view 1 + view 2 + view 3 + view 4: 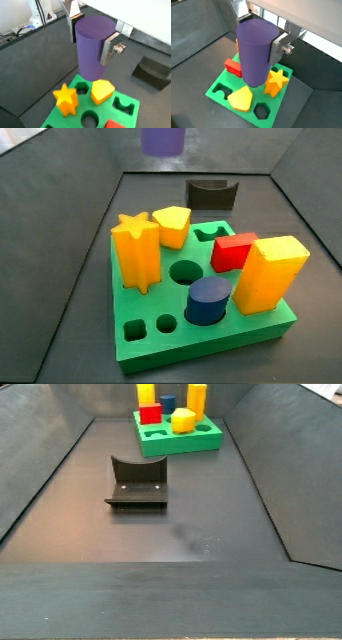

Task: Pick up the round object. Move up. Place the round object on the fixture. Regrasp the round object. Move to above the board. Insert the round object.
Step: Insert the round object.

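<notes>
My gripper [91, 40] is shut on the round object [92, 50], a smooth purple cylinder hanging upright between the silver fingers [110, 50]. In both wrist views it hovers above the green board [57, 120], and the same hold shows from the opposite side of the gripper [258, 40]. A side view catches only the peg's lower end [163, 138] at the upper edge, high over the far side of the board [201, 343]. An open round hole [185, 274] lies in the board's middle. The dark fixture [136, 484] stands apart on the floor, empty.
On the board stand a yellow star [134, 248], a yellow pentagon peg [173, 226], a red block [233, 251], a tall yellow block [271, 273] and a dark blue cylinder [206, 300]. Grey walls slope up around the floor [174, 534].
</notes>
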Tool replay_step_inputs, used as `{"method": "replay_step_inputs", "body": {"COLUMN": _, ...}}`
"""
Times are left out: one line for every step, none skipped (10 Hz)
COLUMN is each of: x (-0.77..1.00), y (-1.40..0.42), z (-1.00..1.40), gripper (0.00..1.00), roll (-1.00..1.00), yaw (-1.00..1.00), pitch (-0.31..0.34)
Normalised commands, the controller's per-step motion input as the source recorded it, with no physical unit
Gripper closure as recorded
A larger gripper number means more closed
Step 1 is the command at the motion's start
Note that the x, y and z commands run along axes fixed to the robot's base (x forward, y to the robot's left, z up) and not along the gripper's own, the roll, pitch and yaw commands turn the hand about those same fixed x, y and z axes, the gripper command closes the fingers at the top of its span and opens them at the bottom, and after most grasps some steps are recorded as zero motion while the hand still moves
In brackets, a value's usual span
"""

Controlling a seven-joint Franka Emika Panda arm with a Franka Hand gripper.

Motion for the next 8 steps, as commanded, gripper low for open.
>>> {"method": "replay_step_inputs", "body": {"x": 0.24, "y": -0.33, "z": -0.42, "gripper": 1.00, "roll": 0.09, "yaw": -0.41, "pitch": 0.020}}
{"method": "replay_step_inputs", "body": {"x": 0.36, "y": -0.35, "z": -0.40, "gripper": 1.00, "roll": 0.04, "yaw": -0.46, "pitch": 0.030}}
{"method": "replay_step_inputs", "body": {"x": 0.42, "y": -0.33, "z": -0.37, "gripper": 1.00, "roll": 0.00, "yaw": -0.46, "pitch": 0.000}}
{"method": "replay_step_inputs", "body": {"x": 0.53, "y": -0.29, "z": -0.38, "gripper": 1.00, "roll": 0.00, "yaw": -0.43, "pitch": 0.000}}
{"method": "replay_step_inputs", "body": {"x": 0.56, "y": -0.21, "z": -0.36, "gripper": 1.00, "roll": 0.00, "yaw": -0.41, "pitch": 0.000}}
{"method": "replay_step_inputs", "body": {"x": 0.48, "y": -0.14, "z": -0.43, "gripper": 1.00, "roll": 0.01, "yaw": -0.38, "pitch": 0.000}}
{"method": "replay_step_inputs", "body": {"x": 0.32, "y": -0.09, "z": -0.48, "gripper": 1.00, "roll": 0.02, "yaw": -0.37, "pitch": 0.000}}
{"method": "replay_step_inputs", "body": {"x": 0.12, "y": 0.00, "z": -0.40, "gripper": 1.00, "roll": 0.00, "yaw": -0.20, "pitch": -0.059}}
